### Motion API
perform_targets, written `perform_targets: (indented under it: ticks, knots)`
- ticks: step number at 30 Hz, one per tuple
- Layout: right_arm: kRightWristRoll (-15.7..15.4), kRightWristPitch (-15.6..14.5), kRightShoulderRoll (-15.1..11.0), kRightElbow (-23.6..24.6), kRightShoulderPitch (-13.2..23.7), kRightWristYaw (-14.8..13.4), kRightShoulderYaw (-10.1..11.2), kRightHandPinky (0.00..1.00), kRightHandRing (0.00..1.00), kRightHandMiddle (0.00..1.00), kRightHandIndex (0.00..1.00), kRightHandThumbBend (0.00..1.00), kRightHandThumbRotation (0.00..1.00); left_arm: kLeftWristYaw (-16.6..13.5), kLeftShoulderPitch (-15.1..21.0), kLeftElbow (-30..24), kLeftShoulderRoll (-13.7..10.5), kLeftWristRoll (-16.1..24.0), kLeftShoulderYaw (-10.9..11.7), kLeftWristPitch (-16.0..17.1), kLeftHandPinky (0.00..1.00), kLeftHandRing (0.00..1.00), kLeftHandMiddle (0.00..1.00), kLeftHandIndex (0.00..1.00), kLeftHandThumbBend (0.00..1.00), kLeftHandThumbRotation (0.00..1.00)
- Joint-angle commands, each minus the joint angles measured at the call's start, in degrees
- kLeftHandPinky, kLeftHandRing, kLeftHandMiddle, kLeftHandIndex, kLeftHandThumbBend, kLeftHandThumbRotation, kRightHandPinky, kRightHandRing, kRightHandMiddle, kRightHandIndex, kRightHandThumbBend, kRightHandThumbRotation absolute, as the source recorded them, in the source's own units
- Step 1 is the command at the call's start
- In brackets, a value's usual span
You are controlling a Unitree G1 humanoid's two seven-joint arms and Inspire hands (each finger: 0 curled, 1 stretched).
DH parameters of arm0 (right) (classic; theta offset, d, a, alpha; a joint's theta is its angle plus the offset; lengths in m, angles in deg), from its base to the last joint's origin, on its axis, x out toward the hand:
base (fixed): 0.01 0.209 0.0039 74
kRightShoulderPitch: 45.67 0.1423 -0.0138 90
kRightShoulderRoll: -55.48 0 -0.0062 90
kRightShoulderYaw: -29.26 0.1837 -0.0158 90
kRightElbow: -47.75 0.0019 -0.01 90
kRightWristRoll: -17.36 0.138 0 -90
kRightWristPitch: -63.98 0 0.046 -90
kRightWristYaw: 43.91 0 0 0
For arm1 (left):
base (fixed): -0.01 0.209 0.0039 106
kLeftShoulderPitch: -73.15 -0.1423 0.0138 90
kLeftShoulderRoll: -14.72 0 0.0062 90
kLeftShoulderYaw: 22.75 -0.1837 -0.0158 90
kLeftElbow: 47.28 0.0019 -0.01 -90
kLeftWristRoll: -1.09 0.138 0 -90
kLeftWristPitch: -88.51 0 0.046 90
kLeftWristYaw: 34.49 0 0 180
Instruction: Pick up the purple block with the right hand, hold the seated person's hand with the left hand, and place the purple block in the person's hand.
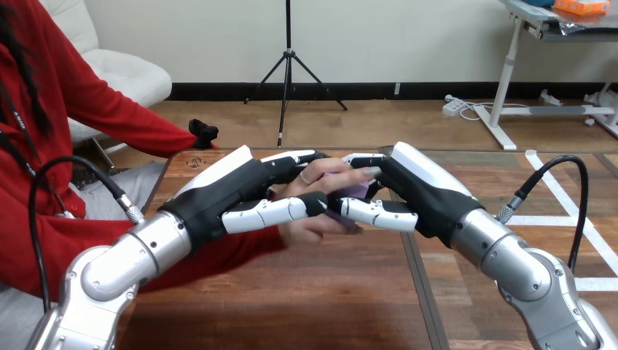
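Closes the left hand (233,186) round the person's hand (331,182): fingers (291,157) laid over its far side, thumb (270,213) crossing its near side, the person's hand clasped between them. Reaches in from the lower left on a silver left forearm (146,248), white back shell turned upward.

Meets the right hand (415,186) in the middle, upper fingertips of both hands almost touching above the person's knuckles. Curls the right hand's fingers (361,159) over the top and brings its thumb (375,214) in from below, pinching the small purple block (355,189) between them. Enters from the lower right on a silver right forearm (503,255), palm facing the person's hand.

Shows the purple block as a pale lilac patch just under the person's outstretched fingertips, with a darker purple edge peeking out below by the right thumb tip; mostly hidden otherwise. Sits against the person's fingers, inside the ring made by both robot hands.

Holds everything raised over the brown wooden worktop (291,306), above its far half, slightly left of the dark seam running down the boards.
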Motion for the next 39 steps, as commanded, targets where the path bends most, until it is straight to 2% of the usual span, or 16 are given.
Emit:
perform_targets:
  ticks: [1, 8, 16, 19, 25, 27, 31, 39]
  knots:
    - [1.7, 1.2, 0.3, -0.6, 1.8, -0.7, 1.1, 0.67, 0.76, 0.77, 0.76, 0.56, 1.00, 2.4, 1.8, -0.7, 0.2, -3.2, 0.0, 1.0, 0.74, 0.84, 0.84, 0.86, 1.00, 0.94]
    - [2.1, 2.3, 0.0, -1.6, 1.5, -0.9, 1.3, 0.67, 0.77, 0.78, 0.76, 0.61, 1.00, 3.5, 1.3, -0.6, 0.0, -4.7, 0.5, 0.7, 0.74, 0.82, 0.83, 0.85, 1.00, 0.92]
    - [2.8, 2.7, -0.5, -1.6, 0.4, -1.0, 1.8, 0.68, 0.77, 0.78, 0.76, 0.67, 1.00, 1.4, -0.2, -0.2, 1.3, -4.8, 1.4, 2.5, 0.69, 0.78, 0.80, 0.82, 1.00, 0.97]
    - [3.0, 2.9, -0.8, -1.3, -0.1, -1.1, 1.9, 0.67, 0.77, 0.78, 0.76, 0.67, 1.00, 0.4, -0.9, 0.6, 2.0, -5.1, 1.9, 4.4, 0.67, 0.76, 0.79, 0.81, 1.00, 0.99]
    - [3.3, 2.9, -1.1, -0.1, -1.5, -1.2, 2.5, 0.67, 0.76, 0.77, 0.75, 0.68, 1.00, -3.1, -2.6, 1.9, 4.0, -5.3, 2.8, 8.4, 0.60, 0.71, 0.76, 0.78, 1.00, 1.00]
    - [3.4, 2.9, -1.2, 0.3, -2.1, -1.3, 2.8, 0.67, 0.76, 0.77, 0.75, 0.68, 1.00, -5.0, -3.2, 2.7, 4.8, -4.8, 3.1, 10.6, 0.58, 0.70, 0.75, 0.77, 1.00, 1.00]
    - [3.7, 2.9, -1.2, 1.3, -3.3, -1.4, 3.3, 0.66, 0.75, 0.76, 0.75, 0.71, 1.00, -8.4, -4.5, 3.4, 5.7, -3.6, 3.4, 13.0, 0.56, 0.66, 0.72, 0.75, 1.00, 1.00]
    - [4.6, 4.0, -1.3, 3.4, -6.3, -2.1, 4.5, 0.65, 0.74, 0.76, 0.74, 0.74, 1.00, -14.2, -7.6, 4.7, 7.7, -2.5, 4.2, 16.9, 0.60, 0.68, 0.71, 0.72, 0.95, 1.00]
